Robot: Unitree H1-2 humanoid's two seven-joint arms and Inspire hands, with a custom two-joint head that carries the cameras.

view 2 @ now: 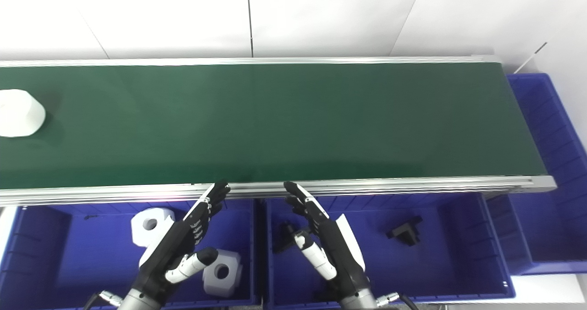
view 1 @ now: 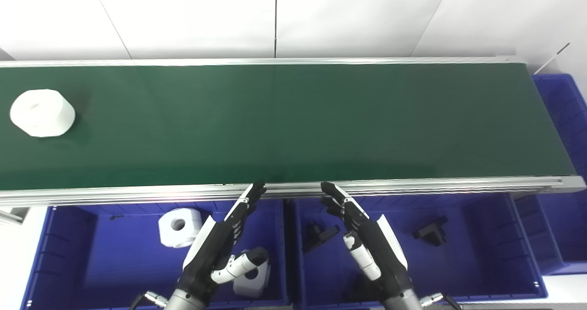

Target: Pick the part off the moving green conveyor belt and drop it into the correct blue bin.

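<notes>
Nearest: two blue bins side by side under the belt's near rail. Left bin [view 1: 69, 255] holds two white parts, one toward its far side [view 1: 179, 227], one nearer [view 1: 251, 278], partly behind the left thumb. Right bin [view 1: 504, 255] holds black bracket-like parts, one at left [view 1: 321, 235], one at right [view 1: 431, 231]; something dark at its near edge, too hidden to name.

Left hand [view 1: 215, 250] hangs over the left bin w/ fingers straight and spread, holding nothing, tips reaching the rail; right hand [view 1: 371, 246] over the right bin, likewise spread and empty, tips reaching the rail too.

Next out: aluminium near rail [view 1: 412, 184], then the green conveyor belt [view 1: 298, 122], matte and dark, running left-right across the whole view. The white part [view 1: 42, 113] (ring-shaped, hole on top) sits at the belt's far-left end, well apart from both hands.

Third blue bin [view 1: 564, 117] stands off the belt's right end; contents not visible.

Farthest: far rail, then white wall panels [view 1: 192, 16] w/ thin dark seams.
</notes>
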